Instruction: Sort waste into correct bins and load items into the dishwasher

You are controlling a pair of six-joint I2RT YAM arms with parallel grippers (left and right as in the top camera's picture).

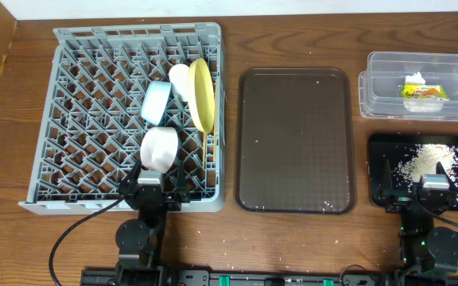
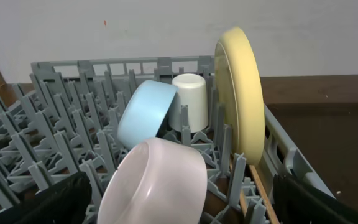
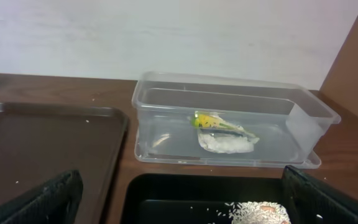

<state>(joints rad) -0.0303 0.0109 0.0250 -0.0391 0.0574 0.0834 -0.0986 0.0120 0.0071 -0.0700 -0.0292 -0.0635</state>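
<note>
the rack (image 1: 78, 119) sits on the left of the worktop (image 1: 293, 32). along its right side the plate (image 1: 201, 94) stands on edge, with the cup (image 1: 180, 75) upside down just beside it and the blue bowl (image 1: 156, 102) tilted next to that. the pink bowl (image 1: 159, 148) leans nearer the left claw (image 1: 154, 179), whose jaws are wide and hold nothing. chopsticks (image 2: 258, 186) lie by the rack's right wall. the wrapper (image 1: 421, 90) lies in the tub (image 1: 388, 79). rice (image 1: 424, 157) is heaped in the black tray (image 1: 380, 147), under the right claw (image 1: 432, 176), also wide and empty. a brown tray (image 1: 293, 143) lies between, with a few stray grains.
</note>
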